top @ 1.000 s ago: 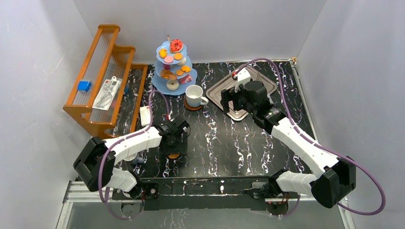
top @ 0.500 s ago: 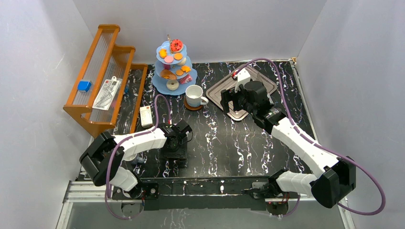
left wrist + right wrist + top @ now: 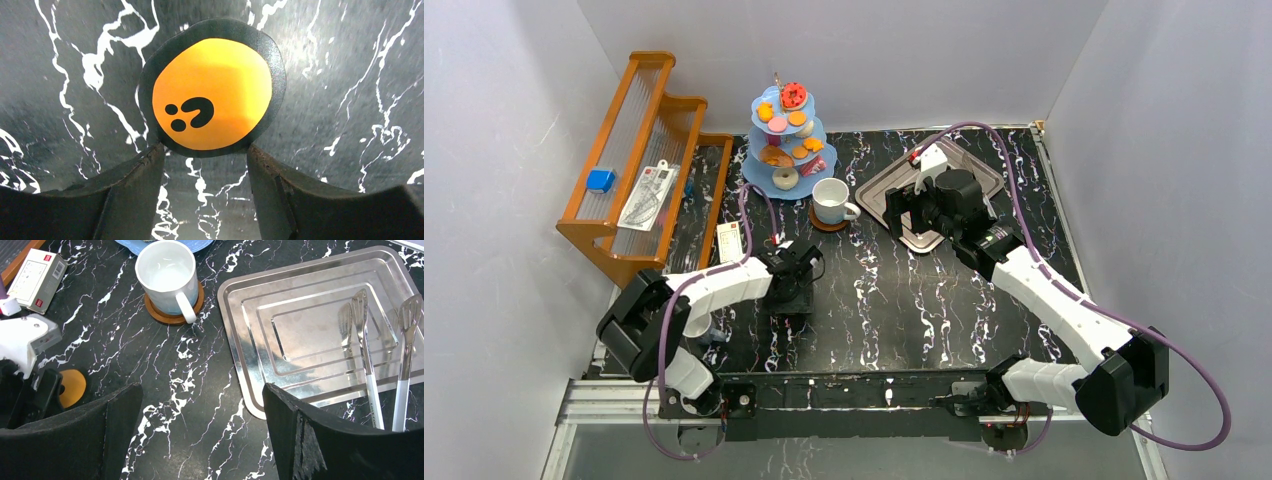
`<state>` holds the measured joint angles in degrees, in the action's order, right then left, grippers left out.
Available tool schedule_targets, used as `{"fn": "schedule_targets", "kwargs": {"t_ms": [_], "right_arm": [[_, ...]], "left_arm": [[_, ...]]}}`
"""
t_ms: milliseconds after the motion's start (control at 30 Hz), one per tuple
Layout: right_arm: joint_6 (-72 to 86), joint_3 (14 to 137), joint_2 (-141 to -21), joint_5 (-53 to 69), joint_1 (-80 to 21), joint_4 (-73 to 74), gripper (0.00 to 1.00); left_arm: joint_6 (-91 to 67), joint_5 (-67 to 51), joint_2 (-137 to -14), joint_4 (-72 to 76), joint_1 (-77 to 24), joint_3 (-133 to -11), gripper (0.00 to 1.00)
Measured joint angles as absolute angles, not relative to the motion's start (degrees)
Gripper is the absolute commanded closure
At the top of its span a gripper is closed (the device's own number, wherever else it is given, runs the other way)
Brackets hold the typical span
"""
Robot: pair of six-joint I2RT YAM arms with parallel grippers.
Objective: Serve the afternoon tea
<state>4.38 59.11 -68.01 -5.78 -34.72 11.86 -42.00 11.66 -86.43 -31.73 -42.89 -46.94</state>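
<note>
The light-blue three-tier stand with small colourful pastries stands at the back. In front of it a white mug sits on a brown saucer. An orange paw-print coaster lies flat on the black marble table. My left gripper is low over the table, open about halfway. Its fingertips stand at either side of the coaster's near rim. My right gripper hangs wide open and empty above the tray's front left corner.
A square silver tray at the back right holds metal tongs. An orange wooden rack fills the left side. A small white box lies beside it, near the left arm.
My left gripper has moved away from the arm bases toward the back, and its jaws have narrowed. The coaster now sits hidden under it in the top view. The right arm has not moved.
</note>
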Motion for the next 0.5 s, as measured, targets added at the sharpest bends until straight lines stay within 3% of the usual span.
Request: {"fn": "schedule_targets", "kwargs": {"t_ms": [500], "right_arm": [[5.91,58.28,-67.99,-4.05,-34.72,11.79,0.01]], "left_arm": [[-36.56,16.34,-95.53,-27.11,-35.4,-55.86,0.45]]}}
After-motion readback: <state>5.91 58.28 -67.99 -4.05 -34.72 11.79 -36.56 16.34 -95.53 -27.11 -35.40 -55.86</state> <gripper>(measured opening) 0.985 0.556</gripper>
